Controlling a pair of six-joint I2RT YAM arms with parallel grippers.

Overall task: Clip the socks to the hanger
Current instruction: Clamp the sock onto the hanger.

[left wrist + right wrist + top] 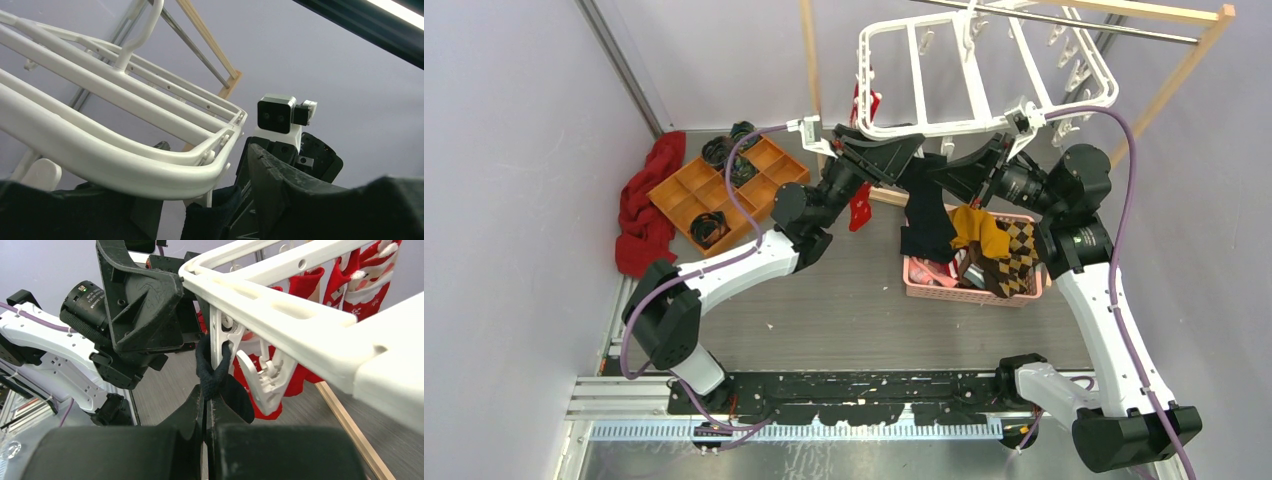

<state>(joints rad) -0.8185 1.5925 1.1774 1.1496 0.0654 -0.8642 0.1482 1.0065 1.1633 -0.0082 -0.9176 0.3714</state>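
- Two fingers of the right gripper (206, 402) are pressed tight together on the black sock (212, 371). Its bunched cuff is pushed up, toward 12 o'clock, against a clip (221, 337) under the hanger (280, 310) rail. I cannot tell whether the clip has bitten.
- From 9 o'clock the left gripper (902, 153) faces it. Its jaws stand wide, with the hanger's corner rail between them and no visible contact.
- Red socks (360, 275) already hang clipped at 10 o'clock, so the task looks partly done, with the black sock mid-clipping. A mustard sock (979, 228) and an argyle sock (1016, 250) lie in the basket (924, 280), at 5 o'clock from the grippers.
- The rail sits just above both grippers, which are nearly nose to nose, so room is tight upward and sideways. The rack (1169, 80) lies beyond at 1 o'clock. The easiest way out looks to be down toward 6 o'clock.
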